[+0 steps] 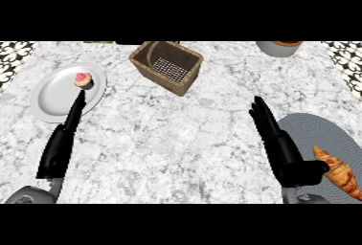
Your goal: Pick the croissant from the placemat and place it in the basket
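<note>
So far nothing of the task looks done: the croissant [339, 173] lies on the grey placemat [311, 128] at the bench's right edge, near its front corner, not lifted. The right hand [277, 139] is just beside it on the left, fingers straight and held together, pointing toward the back of the bench; its thumb reaches toward the croissant's near end and may touch it, though I cannot tell for sure. It holds nothing. The grasp, the carry and the drop are all left, by my judgement. The basket [167, 66] stands well apart, near the bench's back edge around its middle, tilted and with nothing in it. The left hand [65, 136] is stretched flat too, fingertips well inside the rim of a white plate [50, 98] by the left edge, where 1 small cupcake [84, 80] sits.
</note>
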### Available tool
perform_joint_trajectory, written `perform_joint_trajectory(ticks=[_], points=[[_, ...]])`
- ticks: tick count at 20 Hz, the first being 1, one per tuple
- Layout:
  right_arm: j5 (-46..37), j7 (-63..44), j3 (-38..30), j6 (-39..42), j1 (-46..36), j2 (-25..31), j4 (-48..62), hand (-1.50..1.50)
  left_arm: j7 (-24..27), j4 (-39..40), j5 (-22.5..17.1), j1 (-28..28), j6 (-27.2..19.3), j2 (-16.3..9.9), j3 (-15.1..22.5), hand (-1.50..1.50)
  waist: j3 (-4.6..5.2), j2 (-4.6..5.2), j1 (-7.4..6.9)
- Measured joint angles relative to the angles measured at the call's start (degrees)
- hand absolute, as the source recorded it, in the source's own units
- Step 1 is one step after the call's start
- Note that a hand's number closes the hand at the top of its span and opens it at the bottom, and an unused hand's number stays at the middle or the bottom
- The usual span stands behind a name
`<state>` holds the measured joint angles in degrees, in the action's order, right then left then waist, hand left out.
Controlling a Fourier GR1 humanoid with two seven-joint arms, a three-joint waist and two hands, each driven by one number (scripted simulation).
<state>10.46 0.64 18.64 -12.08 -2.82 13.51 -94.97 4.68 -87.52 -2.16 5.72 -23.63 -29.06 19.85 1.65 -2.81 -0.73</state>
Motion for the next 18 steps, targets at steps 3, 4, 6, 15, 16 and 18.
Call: perform_joint_trajectory(ticks=[3, 4, 6, 15, 16, 18], points=[[-1.49, 1.45, -3.65, 3.6, -0.54, 7.42, -1.06, 1.5, -0.63, -0.8, -1.83, -0.66, -0.2, 0.61, -1.75, 0.0, -0.86, 1.36, 0.49], [-2.27, 2.29, -5.54, 5.06, -0.89, 10.93, -0.98, 1.5, -1.3, -0.81, -2.88, -0.59, -0.18, 0.68, -2.74, 0.0, -1.02, 1.62, 0.71], [-4.42, 4.71, -9.23, 8.06, -1.75, 18.3, -0.18, 1.5, -3.03, -0.58, -4.95, -0.17, -0.53, 1.28, -4.57, 0.0, -1.26, 2.03, 1.25], [-15.5, 28.62, -15.95, 4.94, 0.77, 24.09, 5.95, -1.5, -9.83, 1.21, -12.7, 3.36, 2.94, 1.6, -9.74, 0.0, -1.73, 2.83, 1.58], [-17.11, 28.05, -16.99, 2.39, 1.11, 24.09, 5.76, -1.5, -9.36, 1.24, -12.93, 2.73, 3.29, 1.64, -9.95, 0.0, -1.7, 2.76, 1.55], [-20.14, 26.38, -19.19, -1.76, 2.48, 25.0, 4.55, -1.5, -9.32, 2.21, -13.25, 2.64, 3.53, 1.73, -10.57, 0.0, -1.63, 2.68, 1.96]])
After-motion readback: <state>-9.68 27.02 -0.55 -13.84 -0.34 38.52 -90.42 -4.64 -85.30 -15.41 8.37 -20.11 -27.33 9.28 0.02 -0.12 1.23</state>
